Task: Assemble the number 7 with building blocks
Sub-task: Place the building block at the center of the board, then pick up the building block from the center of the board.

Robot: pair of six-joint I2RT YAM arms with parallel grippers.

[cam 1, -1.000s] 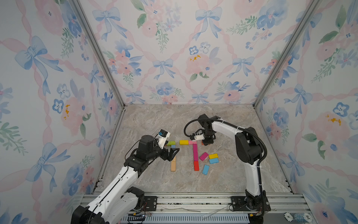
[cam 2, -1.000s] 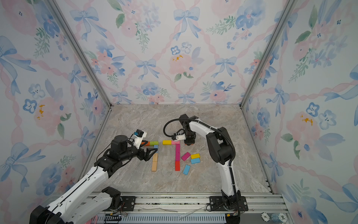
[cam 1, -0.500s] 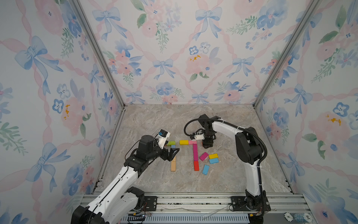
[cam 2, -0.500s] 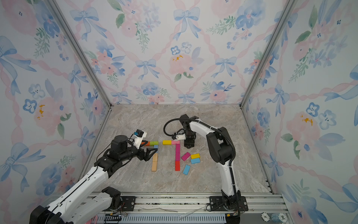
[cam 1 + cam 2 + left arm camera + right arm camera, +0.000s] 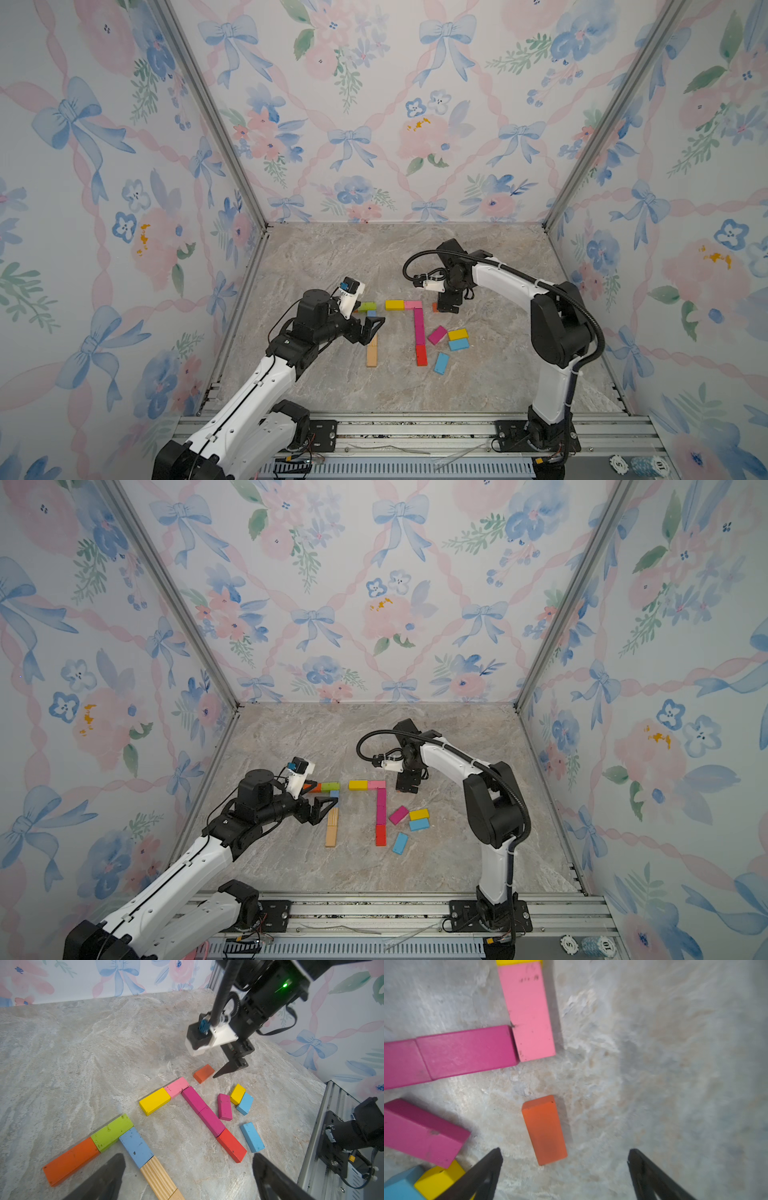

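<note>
**The right claw has dropped a small orange block next to the 7**

On the marble table (image 5: 332,257), the left claw (image 5: 188,1155) hangs wide open and empty. The right claw (image 5: 445,306) is wide open too and holds nothing. The 7 of yellow, pink, magenta and red blocks (image 5: 419,328) lies in the middle. The orange block (image 5: 544,1130) lies flat near the pink block (image 5: 527,1012), not touching it. If the right claw swings away low, a finger could bump the orange block or push the 7 crooked. A second ago this claw was shut.
</note>
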